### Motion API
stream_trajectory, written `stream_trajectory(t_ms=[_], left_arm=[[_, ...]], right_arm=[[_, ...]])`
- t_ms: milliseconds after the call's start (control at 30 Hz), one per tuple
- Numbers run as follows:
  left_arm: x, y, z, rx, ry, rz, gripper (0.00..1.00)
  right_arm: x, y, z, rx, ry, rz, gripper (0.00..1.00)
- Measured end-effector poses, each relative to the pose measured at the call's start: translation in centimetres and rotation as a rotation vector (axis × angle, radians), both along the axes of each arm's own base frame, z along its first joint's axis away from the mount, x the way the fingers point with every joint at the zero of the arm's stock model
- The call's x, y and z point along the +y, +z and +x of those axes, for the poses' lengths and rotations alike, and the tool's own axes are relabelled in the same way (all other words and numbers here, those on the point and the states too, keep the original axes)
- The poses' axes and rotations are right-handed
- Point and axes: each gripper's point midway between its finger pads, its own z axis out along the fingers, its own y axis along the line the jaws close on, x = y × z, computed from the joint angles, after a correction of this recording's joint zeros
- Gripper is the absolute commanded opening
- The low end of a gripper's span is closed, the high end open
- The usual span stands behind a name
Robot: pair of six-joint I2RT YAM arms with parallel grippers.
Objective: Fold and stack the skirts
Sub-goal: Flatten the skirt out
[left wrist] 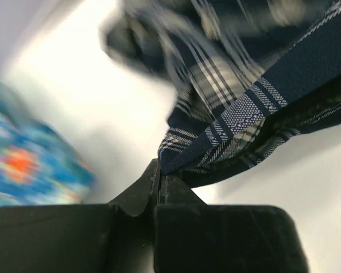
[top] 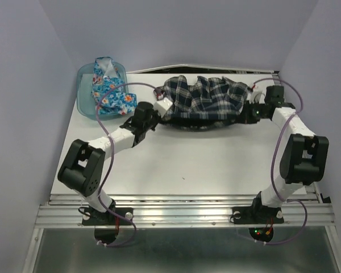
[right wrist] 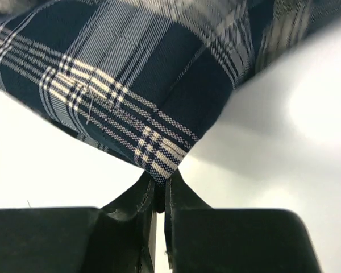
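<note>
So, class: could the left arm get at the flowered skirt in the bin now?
Probably not yet: the way looks open, but the left hand is shut on a corner of the plaid skirt.

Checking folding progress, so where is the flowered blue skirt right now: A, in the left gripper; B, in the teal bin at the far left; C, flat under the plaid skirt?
B: the flowered blue skirt lies bunched in the teal bin, apart from the plaid skirt that the left gripper and right gripper pinch.

Between left gripper (left wrist: 159,176) and right gripper (right wrist: 161,185) lies one skirt (top: 207,96); left of it, the other skirt (top: 109,91) in a bin (top: 82,95).
</note>
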Motion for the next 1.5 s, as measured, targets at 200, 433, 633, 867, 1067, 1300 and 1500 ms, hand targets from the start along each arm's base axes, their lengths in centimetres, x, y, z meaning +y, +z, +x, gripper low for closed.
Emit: stream_trajectory(t_ms=[200,433,633,867,1067,1300,1500], left_arm=[[0.5,-12.8,-10.2,0.326,-0.135,0.144,0.0],[-1.7,-5.9,-13.7,0.216,-0.263,0.03,0.81],[-2.1,-3.2,-17.8,0.256,-0.373,-0.013,0.99],[-3.3,-0.6,-18.1,0.367,-0.392,-0.05,0.88],[-0.9,-5.6,-16.0,0.657,-0.208,-0.198,0.78],[0.7,-8.4,-15.8,0.815,-0.078,-0.354,0.78],[0.6,-11.1,-15.3,0.896,-0.024,-0.441,0.78]], right_arm=[[0.4,-10.5,-11.2,0.371,0.149,-0.036,0.01],[-1.4,-8.9,-14.6,0.353,0.289,-0.152,0.84],[-2.5,-7.3,-16.1,0.391,0.334,-0.196,0.98],[-2.9,-3.8,-13.7,0.39,0.195,-0.175,0.87],[-2.6,-6.4,-13.1,0.534,0.063,-0.066,0.79],[-2.1,-9.5,-14.8,0.626,-0.019,-0.003,0.69],[-1.8,-11.6,-14.3,0.642,-0.051,0.025,0.66]])
